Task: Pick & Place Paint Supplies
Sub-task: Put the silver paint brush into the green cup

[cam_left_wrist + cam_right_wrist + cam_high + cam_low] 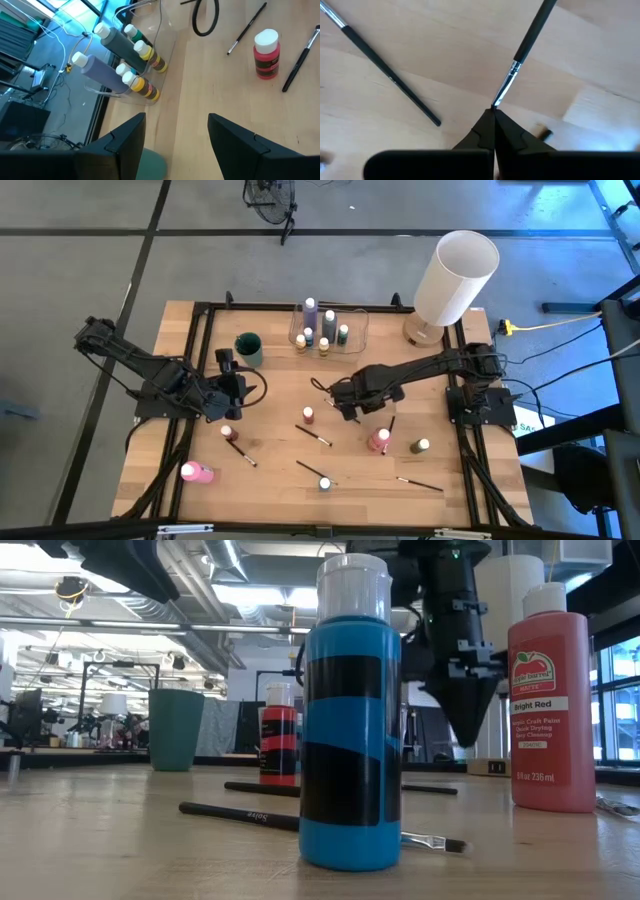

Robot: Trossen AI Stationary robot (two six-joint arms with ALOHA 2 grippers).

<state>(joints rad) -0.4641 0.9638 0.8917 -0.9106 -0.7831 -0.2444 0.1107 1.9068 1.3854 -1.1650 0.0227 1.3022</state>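
Note:
My right gripper [343, 396] [494, 116] hangs over the table's middle, pointing down and shut on the bristle end of a dark-handled paintbrush [532, 32]. A second brush [390, 75] lies on the wood beside it. My left gripper [226, 364] [175, 135] waits open and holds nothing, near the green cup [248, 348]. It faces the clear container [150, 65], where several bottles stand. Loose bottles stand on their bases: a red one [308, 415], a pink one [378, 440], a green one [420, 446] and a blue one [350, 740]. Another pink one [196, 472] lies on its side. My right gripper pinches the paintbrush's bristle tip [496, 102] between the very ends of its two shut fingers, coming from above and pointing down. The handle [540, 20] runs away from the fingers. I cannot tell whether its far end rests on the table.
A tall white cylinder [455, 270] stands at the far right corner. More brushes [313, 435] [420, 483] [240, 450] lie scattered on the near half. A black cable loop [206, 20] sticks out from my right arm's wrist. A dark frame [200, 310] edges the table.

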